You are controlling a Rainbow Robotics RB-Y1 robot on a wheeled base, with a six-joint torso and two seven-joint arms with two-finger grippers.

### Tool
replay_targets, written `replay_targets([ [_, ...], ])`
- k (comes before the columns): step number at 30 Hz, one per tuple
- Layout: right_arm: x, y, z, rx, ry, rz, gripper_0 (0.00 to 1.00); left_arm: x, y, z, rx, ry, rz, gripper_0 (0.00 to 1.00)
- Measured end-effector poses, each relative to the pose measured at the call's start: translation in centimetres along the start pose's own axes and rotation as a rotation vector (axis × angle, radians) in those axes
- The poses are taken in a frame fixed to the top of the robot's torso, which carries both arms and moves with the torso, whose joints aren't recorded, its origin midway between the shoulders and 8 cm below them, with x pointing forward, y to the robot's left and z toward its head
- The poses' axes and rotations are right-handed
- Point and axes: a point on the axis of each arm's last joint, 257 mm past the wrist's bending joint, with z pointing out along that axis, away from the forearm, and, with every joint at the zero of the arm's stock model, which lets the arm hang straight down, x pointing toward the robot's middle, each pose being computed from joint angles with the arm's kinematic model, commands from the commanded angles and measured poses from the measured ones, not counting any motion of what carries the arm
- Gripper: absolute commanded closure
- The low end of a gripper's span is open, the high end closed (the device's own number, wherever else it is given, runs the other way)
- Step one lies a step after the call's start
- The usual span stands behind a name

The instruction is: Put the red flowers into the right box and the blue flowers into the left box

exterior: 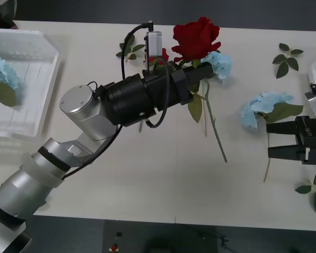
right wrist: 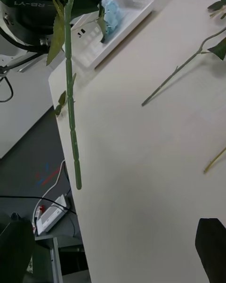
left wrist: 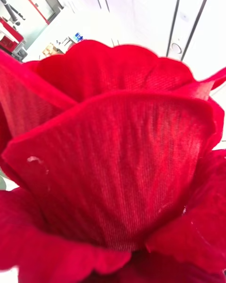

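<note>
Red rose (exterior: 196, 38) in left claw (exterior: 200, 66)

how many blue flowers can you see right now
3: one blue flower in the left box, one on the table behind the held red rose, one by the right tool. Others may be hidden.

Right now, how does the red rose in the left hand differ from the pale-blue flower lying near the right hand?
The deep-red artificial rose is lifted off the table, gripped by the left hand; the fluffy pale-blue artificial hydrangea lies flat on the white table, ungripped, beside the open right hand. The rose has one compact bloom; the hydrangea's head is clustered. Both have thin green stems with leaves.
</note>
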Motion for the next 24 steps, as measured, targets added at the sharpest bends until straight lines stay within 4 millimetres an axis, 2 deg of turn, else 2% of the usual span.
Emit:
replay_targets([
  [3,-0.3,0.4,0.8,-0.017,-0.021,0.001,0.00,0.0,0.5,0.1,-0.021,-0.006,-0.002,1.00],
  [6,-0.7,1.0,2.2,-0.050,-0.029,-0.004,0.00,1.0,0.3,0.6,-0.025,0.007,-0.010,1.00],
  [14,-1.5,2.1,6.9,-0.130,-0.032,-0.012,0.00,3.7,-0.3,3.7,-0.015,0.044,0.004,1.00],
  [19,-2.2,1.5,8.9,-0.132,-0.060,0.004,0.00,4.9,-0.4,5.3,-0.016,0.055,0.005,1.00],
  [24,-2.3,1.3,9.9,-0.144,-0.066,0.020,0.00,5.6,-0.1,5.9,-0.028,0.055,-0.013,1.00],
])
